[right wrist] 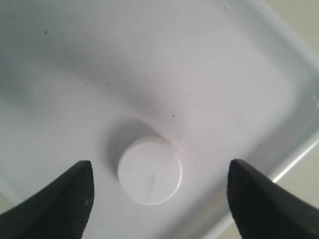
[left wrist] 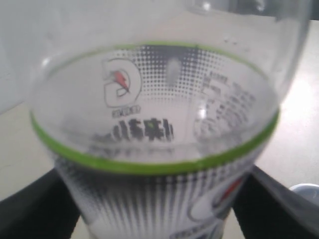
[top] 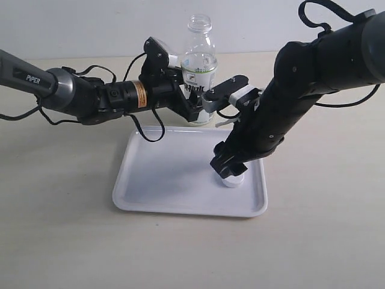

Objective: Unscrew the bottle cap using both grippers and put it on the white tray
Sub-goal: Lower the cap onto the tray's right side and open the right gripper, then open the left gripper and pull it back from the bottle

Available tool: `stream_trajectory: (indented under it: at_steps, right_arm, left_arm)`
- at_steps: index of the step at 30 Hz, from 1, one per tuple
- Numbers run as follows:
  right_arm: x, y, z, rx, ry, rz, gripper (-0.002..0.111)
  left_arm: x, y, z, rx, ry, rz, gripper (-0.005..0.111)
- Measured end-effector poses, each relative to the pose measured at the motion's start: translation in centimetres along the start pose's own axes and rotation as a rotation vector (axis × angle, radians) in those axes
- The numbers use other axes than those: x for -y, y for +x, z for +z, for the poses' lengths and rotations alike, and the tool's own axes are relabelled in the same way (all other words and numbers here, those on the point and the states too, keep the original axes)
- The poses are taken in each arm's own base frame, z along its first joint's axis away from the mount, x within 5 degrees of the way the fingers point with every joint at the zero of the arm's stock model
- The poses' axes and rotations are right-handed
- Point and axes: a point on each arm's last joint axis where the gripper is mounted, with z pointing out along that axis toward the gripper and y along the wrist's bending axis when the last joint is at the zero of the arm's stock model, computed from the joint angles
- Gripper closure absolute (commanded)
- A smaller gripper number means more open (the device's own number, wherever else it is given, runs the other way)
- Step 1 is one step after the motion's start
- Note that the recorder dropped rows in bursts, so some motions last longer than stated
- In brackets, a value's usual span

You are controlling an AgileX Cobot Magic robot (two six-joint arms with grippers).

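The clear bottle (top: 200, 66) stands upright behind the white tray (top: 162, 180), its neck open and capless. My left gripper (top: 194, 102) is open around the bottle's labelled body (left wrist: 159, 194), a black finger on either side. The white bottle cap (right wrist: 150, 170) lies flat on the tray floor (right wrist: 149, 74) near the tray's right front corner, also visible under the right arm (top: 231, 179). My right gripper (right wrist: 159, 191) hovers just above the cap, open, its black fingertips (right wrist: 70, 191) wide apart and clear of the cap on both sides.
The tray rests on a beige tabletop (top: 72, 241). A tray rim (right wrist: 299, 149) runs close to the cap. Black cables (top: 102, 75) loop along the left arm. A pale wall rises behind the bottle.
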Motion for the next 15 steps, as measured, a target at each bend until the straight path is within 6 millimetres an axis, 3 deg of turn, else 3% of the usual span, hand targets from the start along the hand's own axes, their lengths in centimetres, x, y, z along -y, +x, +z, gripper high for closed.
stream_trajectory:
  at_steps: [7, 15]
  right_arm:
    - [0.0, 0.0, 0.0, -0.001, 0.002, -0.006, 0.037]
    - [0.0, 0.0, 0.0, -0.001, 0.002, -0.007, 0.037]
  left_arm:
    - [-0.4, -1.0, -0.7, -0.006, 0.024, -0.016, 0.031]
    - [-1.2, -0.8, -1.7, -0.028, 0.057, -0.024, 0.031]
